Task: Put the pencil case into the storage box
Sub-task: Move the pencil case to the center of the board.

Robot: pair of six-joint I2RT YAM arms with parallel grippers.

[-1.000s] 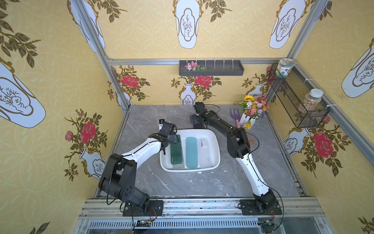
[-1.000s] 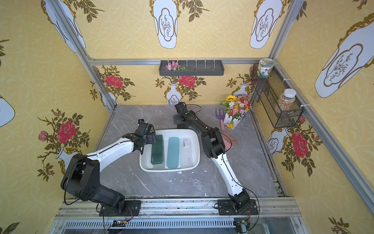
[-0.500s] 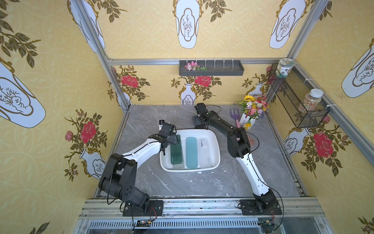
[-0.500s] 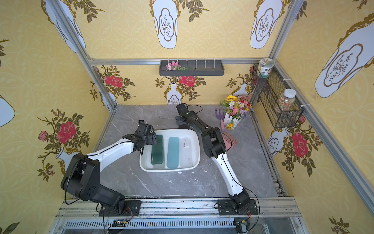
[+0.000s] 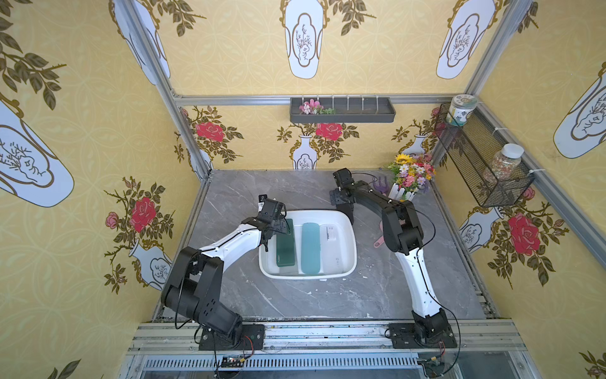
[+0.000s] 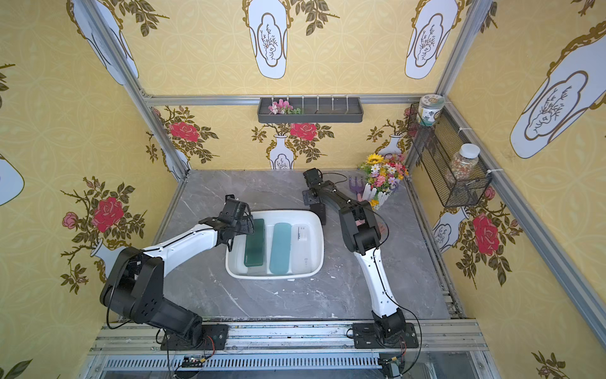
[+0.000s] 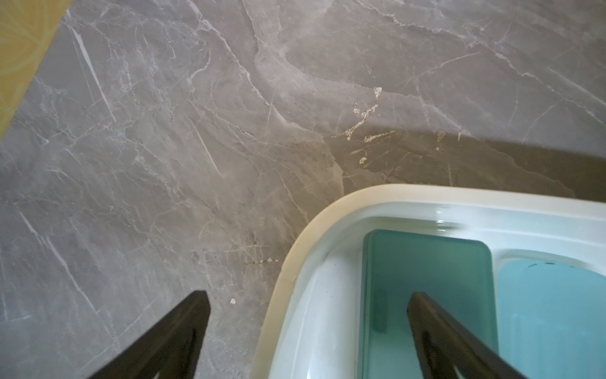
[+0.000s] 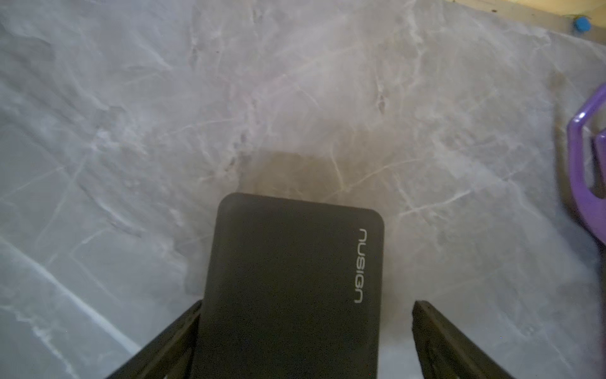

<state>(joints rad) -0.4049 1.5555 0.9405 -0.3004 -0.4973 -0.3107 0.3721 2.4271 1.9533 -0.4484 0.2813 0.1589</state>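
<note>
left gripper [image 7: 310,295] spread wide, empty, straddling the storage box [image 7: 314,229] rim. right gripper [image 8: 306,303] wide around the black pencil case [image 8: 295,262]: one finger touching, the other clear. the right wrist and top views place that case outside the box, just beside its far corner.

Bright even daylight, soft shadows, hazy blurred right wrist view

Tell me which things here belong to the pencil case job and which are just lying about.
Job:
storage box
black pencil case, outside the box, inside the open right tool
dark green pencil case, teal pencil case, white pencil case, in the box
left tool, open, over the box's rim

Lying about:
flower bunch
purple rake
grey wall tray
wire basket
</note>
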